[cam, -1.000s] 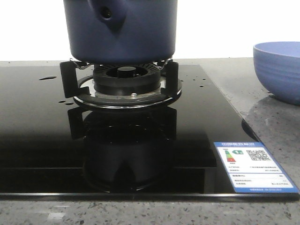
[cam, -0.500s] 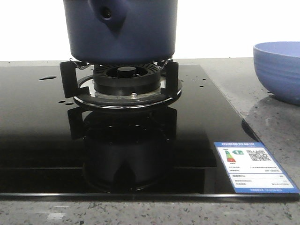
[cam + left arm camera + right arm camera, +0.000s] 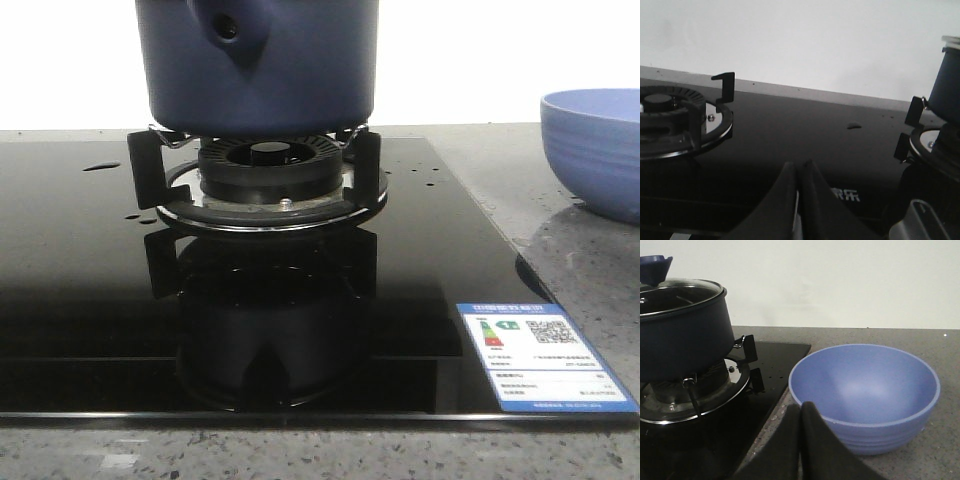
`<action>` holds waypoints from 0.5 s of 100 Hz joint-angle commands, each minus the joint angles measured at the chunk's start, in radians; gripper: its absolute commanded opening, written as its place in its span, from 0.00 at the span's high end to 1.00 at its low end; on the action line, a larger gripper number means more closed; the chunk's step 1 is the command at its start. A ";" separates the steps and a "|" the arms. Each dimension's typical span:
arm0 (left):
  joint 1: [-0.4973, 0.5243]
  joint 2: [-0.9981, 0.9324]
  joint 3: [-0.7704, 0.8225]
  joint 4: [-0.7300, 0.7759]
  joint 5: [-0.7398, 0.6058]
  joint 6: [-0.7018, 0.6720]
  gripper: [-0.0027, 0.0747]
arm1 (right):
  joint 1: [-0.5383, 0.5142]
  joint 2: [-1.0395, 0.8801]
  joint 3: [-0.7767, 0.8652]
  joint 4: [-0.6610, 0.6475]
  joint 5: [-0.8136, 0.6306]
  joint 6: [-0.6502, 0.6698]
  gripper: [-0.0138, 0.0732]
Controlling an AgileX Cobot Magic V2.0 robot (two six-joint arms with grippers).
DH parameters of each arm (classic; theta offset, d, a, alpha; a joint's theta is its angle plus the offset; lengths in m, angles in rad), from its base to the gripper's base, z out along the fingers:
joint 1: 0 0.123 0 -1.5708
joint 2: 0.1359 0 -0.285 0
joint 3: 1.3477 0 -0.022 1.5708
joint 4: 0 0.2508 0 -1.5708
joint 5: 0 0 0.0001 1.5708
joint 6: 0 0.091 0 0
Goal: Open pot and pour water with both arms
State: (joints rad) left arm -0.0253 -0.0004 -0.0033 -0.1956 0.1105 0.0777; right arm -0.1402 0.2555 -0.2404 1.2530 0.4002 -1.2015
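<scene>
The dark navy pot (image 3: pixel 258 62) stands on the burner grate (image 3: pixel 255 180) of the black glass hob, its stub with the round hole facing me. In the right wrist view the pot (image 3: pixel 682 335) carries a glass lid (image 3: pixel 682 287). Its edge shows in the left wrist view (image 3: pixel 947 92). Water shows as small drops and a small puddle (image 3: pixel 100 166) on the hob, also in the left wrist view (image 3: pixel 853 125). My left gripper (image 3: pixel 799 167) is shut and empty over the hob. My right gripper (image 3: pixel 801 410) is shut and empty beside the bowl. Neither gripper shows in the front view.
A periwinkle ribbed bowl (image 3: pixel 598 150) stands on the grey stone counter right of the hob; it is also in the right wrist view (image 3: pixel 865 395). A second burner (image 3: pixel 670 117) lies left of the pot. An energy label (image 3: pixel 540 355) sits on the hob's front right corner.
</scene>
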 commanded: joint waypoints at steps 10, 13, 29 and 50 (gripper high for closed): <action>-0.003 -0.031 0.039 0.053 -0.079 -0.068 0.99 | 0.001 0.004 -0.026 0.033 -0.028 -0.013 0.91; -0.005 -0.031 0.039 0.060 -0.088 -0.068 0.99 | 0.001 0.004 -0.026 0.033 -0.028 -0.013 0.91; -0.021 -0.031 0.039 0.085 -0.096 -0.066 0.99 | 0.001 0.004 -0.026 0.033 -0.028 -0.013 0.91; -0.022 -0.031 0.037 0.085 -0.096 -0.066 0.99 | 0.001 0.004 -0.026 0.033 -0.028 -0.013 0.91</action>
State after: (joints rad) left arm -0.0394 -0.0035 0.0015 -0.1110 0.0985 0.0221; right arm -0.1402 0.2546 -0.2388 1.2534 0.3997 -1.2015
